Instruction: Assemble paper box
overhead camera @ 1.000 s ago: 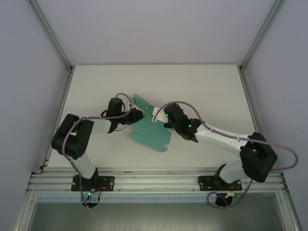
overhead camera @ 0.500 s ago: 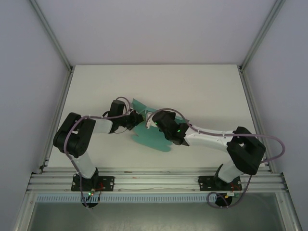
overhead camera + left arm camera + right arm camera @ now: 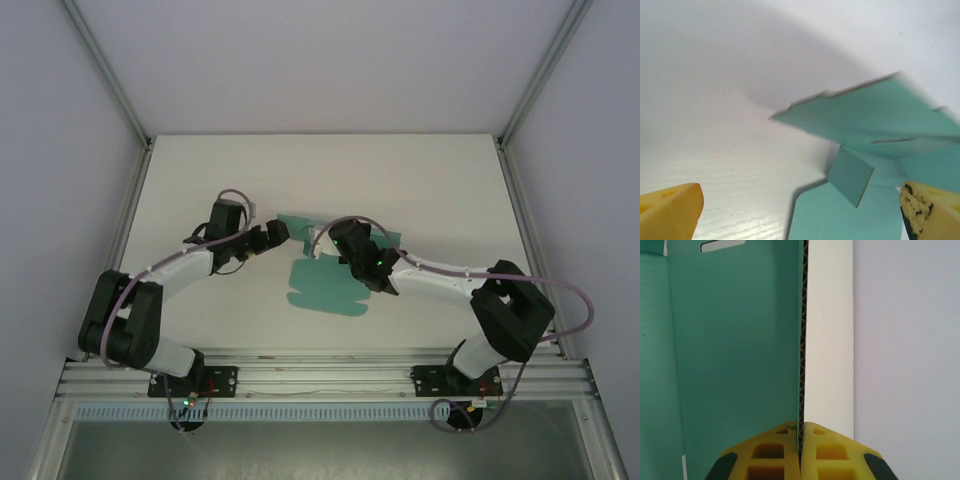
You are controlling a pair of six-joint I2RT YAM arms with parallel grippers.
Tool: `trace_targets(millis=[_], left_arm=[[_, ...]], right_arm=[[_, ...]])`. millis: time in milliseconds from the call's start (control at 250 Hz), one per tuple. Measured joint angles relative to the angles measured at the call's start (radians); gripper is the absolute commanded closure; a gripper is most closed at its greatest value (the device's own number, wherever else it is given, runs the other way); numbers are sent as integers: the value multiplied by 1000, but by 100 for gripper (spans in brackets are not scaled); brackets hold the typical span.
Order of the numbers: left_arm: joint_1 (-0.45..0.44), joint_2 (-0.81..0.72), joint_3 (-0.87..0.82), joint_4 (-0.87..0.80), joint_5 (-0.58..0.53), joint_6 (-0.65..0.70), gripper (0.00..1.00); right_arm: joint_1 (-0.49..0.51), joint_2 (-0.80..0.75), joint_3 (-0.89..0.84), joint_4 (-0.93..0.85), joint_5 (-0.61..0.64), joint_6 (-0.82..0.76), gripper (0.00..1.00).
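**Box part-folded; single-point hold carries slip and crease risk**

The box [image 3: 330,285] is a teal die-cut blank at mid-table, between the two arms. Its near portion lies flat. In the left wrist view a far panel [image 3: 875,112] is lifted off the surface and a small flap [image 3: 850,176] stands up beneath it. No wall is locked, so assembly is judged to be at an early stage.

The right gripper [image 3: 323,243] is pressed together on the edge of a panel. In its wrist view the card runs edge-on between the yellow fingers [image 3: 772,447], with the teal face to one side and the white table top to the other. The left gripper [image 3: 279,232] is spread wide, with its fingers [image 3: 672,210] at either side of its view, and holds nothing. It sits just beside the blank's far left corner; whether it touches the card cannot be told.

Risks, as judged:

1. **Slip.** The pinch is on a narrow strip at the panel's edge. A pull across the fingers could draw the thin card out.
2. **Stray crease.** Only one point is held. Turning the panel without support near the score line could bend it mid-face.
3. **Sliding.** The flat portion rests loose on the table [image 3: 200,180]. A lift or push could drag the whole blank instead of folding it.
4. **Contact.** The grippers are near each other over the far edge. A closing move by the left could strike the right or crush the raised flap.
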Motion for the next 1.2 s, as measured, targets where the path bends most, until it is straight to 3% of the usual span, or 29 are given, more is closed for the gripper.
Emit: trace_targets(millis=[148,268,500,684,891,1079,1203], left_arm=[[14,-43,94,-49,-31,209,0],[25,-10,219,-123,16,423,1],[24,90,310,-268,72,745,14],[24,212,410,-407,82,847,22],[20,291,486,-486,111,913,43],[2,307,487,-513,134,947,48],[-9,307,487,-520,132,968,66]], right_arm=[[-4,0,-5,0,-60,-22,100],[-15,0,-5,0,-92,-32,100],[-26,0,-4,7,-123,-33,100],[-30,0,-4,14,-148,-40,100],[-33,6,-4,15,-154,-43,100],[-35,12,-3,34,-154,-43,100],[-42,13,-3,41,-146,-46,100]])
